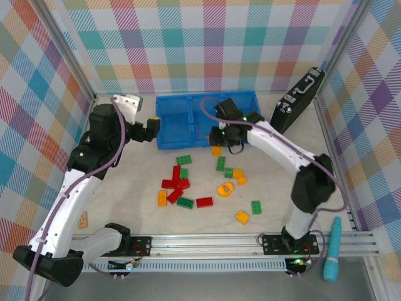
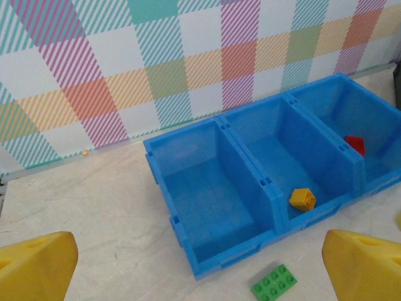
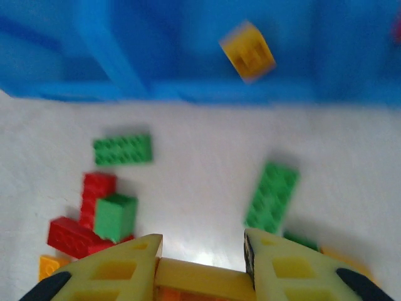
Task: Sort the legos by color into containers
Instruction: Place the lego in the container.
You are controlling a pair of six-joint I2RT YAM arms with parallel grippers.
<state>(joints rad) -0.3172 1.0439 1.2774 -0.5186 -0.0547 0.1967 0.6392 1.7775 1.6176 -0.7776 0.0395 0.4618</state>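
Pastel plaid cloth walls (image 1: 188, 37) close in a pale bench (image 1: 282, 182). A rectangular blue plastic bin (image 2: 270, 191) with three open compartments stands by the far wall.

Straight ahead of the left hand (image 1: 153, 128) is the first compartment (image 2: 213, 207), showing its bare blue floor. Ahead and to that hand's right, the middle compartment (image 2: 276, 157) holds one small yellow-orange studded brick (image 2: 302, 199) close to its front wall. Farther right, the third compartment (image 2: 335, 113) holds one red brick (image 2: 354, 145). The left hand's fingers are spread wide, and a green studded brick (image 2: 274, 282) lies on the bench just in front of the bin.

The right hand (image 3: 202, 248) sits just short of the bin's front wall, pinching a yellow-orange held brick (image 3: 200, 279) between its fingers. Beyond its fingertips, slightly right, a long green brick (image 3: 272, 194) lies flat. To its left is a cluster of red and green bricks (image 3: 97, 188). Scattered loose bricks (image 1: 205, 202) lie on the bench behind it.
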